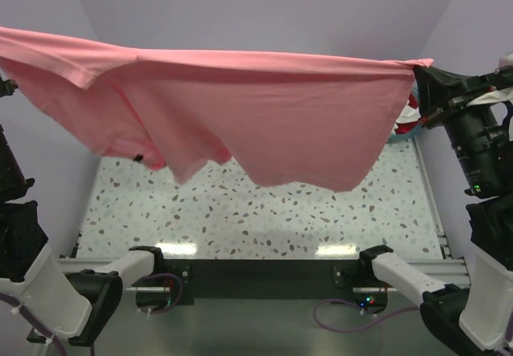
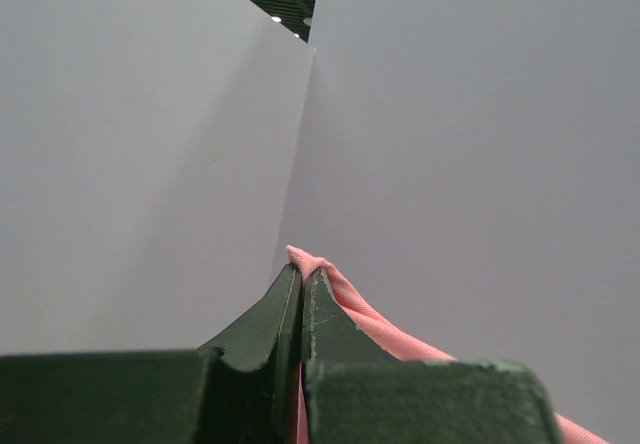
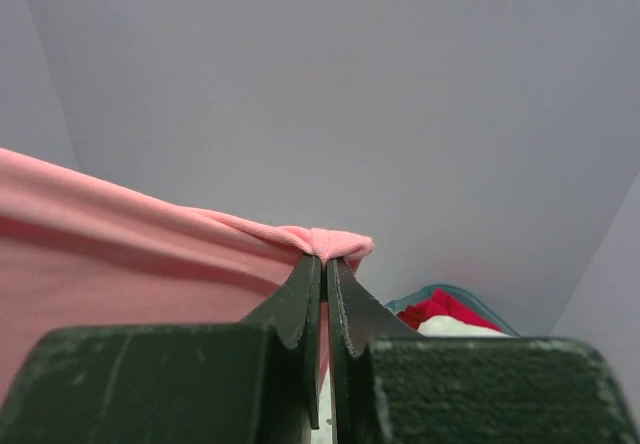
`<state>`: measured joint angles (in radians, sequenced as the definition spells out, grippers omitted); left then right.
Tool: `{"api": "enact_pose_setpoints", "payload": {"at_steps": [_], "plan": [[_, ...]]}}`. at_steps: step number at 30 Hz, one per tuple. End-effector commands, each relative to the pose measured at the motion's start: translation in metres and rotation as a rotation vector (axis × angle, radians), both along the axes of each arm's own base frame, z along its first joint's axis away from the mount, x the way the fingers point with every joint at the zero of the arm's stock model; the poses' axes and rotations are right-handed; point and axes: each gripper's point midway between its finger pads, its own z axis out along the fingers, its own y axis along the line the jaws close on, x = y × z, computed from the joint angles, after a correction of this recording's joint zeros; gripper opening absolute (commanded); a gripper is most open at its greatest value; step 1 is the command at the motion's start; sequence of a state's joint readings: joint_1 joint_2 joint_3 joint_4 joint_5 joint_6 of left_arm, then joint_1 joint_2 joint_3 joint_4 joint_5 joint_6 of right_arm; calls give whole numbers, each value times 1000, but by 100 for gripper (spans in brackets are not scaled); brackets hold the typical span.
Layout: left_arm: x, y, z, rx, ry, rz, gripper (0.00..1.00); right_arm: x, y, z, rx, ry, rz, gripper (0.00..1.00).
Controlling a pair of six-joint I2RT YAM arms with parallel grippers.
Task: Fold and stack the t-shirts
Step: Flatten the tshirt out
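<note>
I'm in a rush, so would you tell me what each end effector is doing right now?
The left end effector is closed on the pink t-shirt.
The right end effector is closed on the same shirt's opposite end.

The top camera looks down from above the near edge of the counter [image 1: 240,220] toward its far edge. Both wrist cameras face the walls [image 2: 450,164] close-up. All three views share the pink t-shirt [image 1: 264,115].

I can read no text, brand, number or sign in any of my views. The small dark tag [image 1: 138,159] on the salmon-pink cloth t-shirt [image 1: 264,115] is too small for me to make out any lettering.
</note>
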<state>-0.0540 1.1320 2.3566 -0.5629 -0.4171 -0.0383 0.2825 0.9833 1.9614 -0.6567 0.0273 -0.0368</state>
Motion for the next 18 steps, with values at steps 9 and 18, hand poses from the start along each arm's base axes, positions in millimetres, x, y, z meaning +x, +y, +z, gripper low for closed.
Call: {"api": "enact_pose_setpoints", "payload": {"at_steps": [9, 18], "plan": [[162, -35, -78, 158, 340, -122, 0, 78, 14, -93, -125, 300, -38, 0], [339, -62, -374, 81, 882, -260, 0, 196, 45, -331, -190, 747, -58, 0]]}}
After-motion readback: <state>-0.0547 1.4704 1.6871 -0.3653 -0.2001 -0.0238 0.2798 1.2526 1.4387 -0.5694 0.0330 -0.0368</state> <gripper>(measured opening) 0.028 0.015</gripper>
